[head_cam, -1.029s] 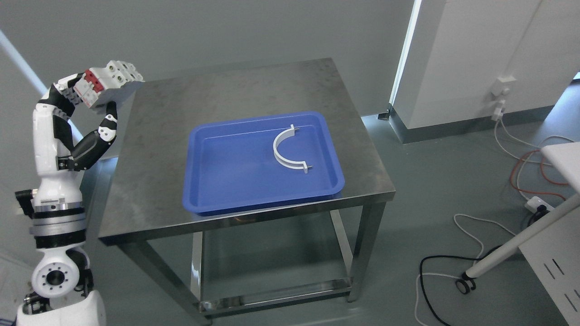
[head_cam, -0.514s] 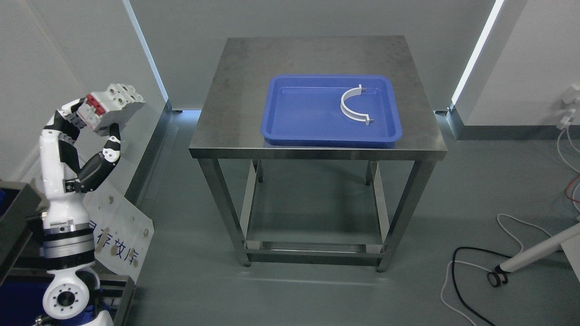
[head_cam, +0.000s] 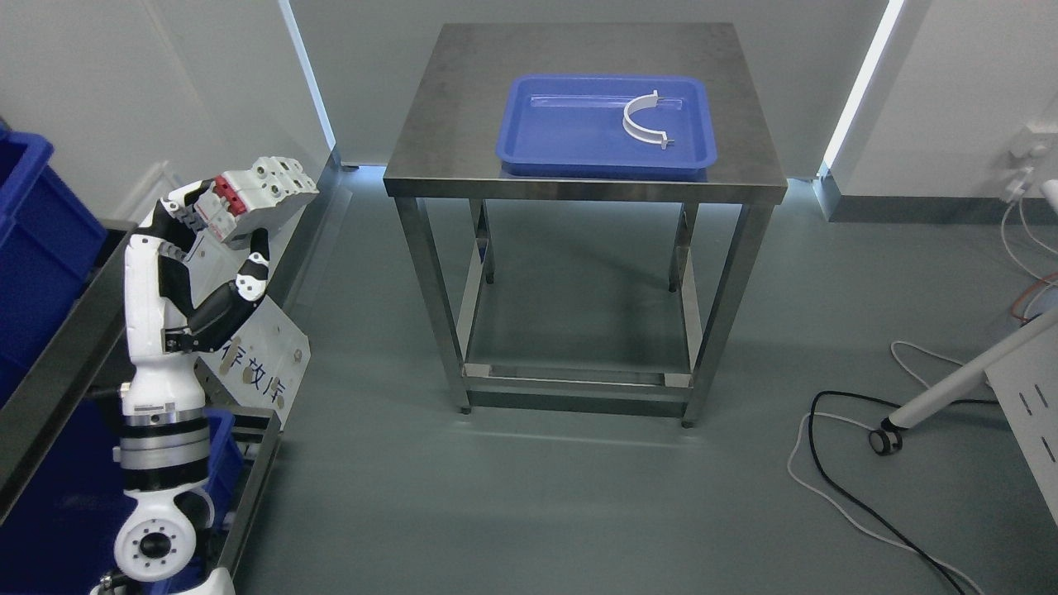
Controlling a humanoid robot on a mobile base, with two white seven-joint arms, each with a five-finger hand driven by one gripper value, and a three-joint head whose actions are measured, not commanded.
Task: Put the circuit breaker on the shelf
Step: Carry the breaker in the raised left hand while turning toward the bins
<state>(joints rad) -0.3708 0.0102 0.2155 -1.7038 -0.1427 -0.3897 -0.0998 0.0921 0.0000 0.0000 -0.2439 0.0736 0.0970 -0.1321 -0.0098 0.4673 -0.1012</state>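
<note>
The left hand [head_cam: 216, 221] is closed around the white and red circuit breaker [head_cam: 263, 195], fingers wrapped over its red end and the thumb pressed under it, holding it raised and tilted at the picture's left, well apart from the steel table [head_cam: 446, 157]. A blue bin [head_cam: 33, 240] and the shelf [head_cam: 58, 388] at the left edge are cut off. The white sign [head_cam: 264, 364] behind the arm is partly hidden, its print hard to read.

open floor right of left hand [head_cam: 216, 221], blue bin [head_cam: 33, 248] left
</note>
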